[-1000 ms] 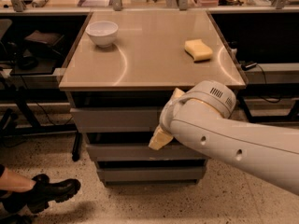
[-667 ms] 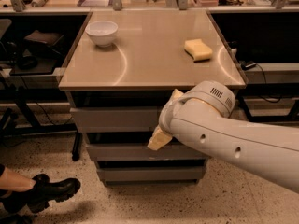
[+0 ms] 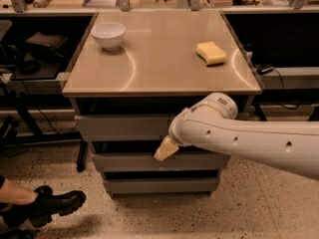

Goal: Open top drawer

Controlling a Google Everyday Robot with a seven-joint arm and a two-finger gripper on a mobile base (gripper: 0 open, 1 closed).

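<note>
At the lower left edge of the frame a black chunky-soled boot [image 3: 55,205] rests on the speckled terrazzo floor [image 3: 249,208], with a bare shin above it. From the right edge the robot's white arm [image 3: 259,141] reaches across the middle of the frame to the front of a grey drawer cabinet. The gripper [image 3: 166,149], a cream-coloured wedge at the end of the arm, points down and to the left. It lies in front of the dark gap just beneath the top drawer [image 3: 124,127], right of the cabinet's centre. Whether the gripper is wide, narrow or gripping anything cannot be told from this angle. The top drawer is the uppermost and widest of three flat grey fronts, directly below the tabletop, and the arm's wrist covers its right end. Beneath it sit the middle drawer front [image 3: 129,162] and the bottom drawer front [image 3: 159,185], both narrower. Above, the beige tabletop [image 3: 164,68] carries a white bowl [image 3: 108,35] toward its far left corner and a yellow sponge [image 3: 211,53] toward the right. The two are well apart. Beyond the table, along the top of the frame, runs a cluttered counter [image 3: 99,1].
</note>
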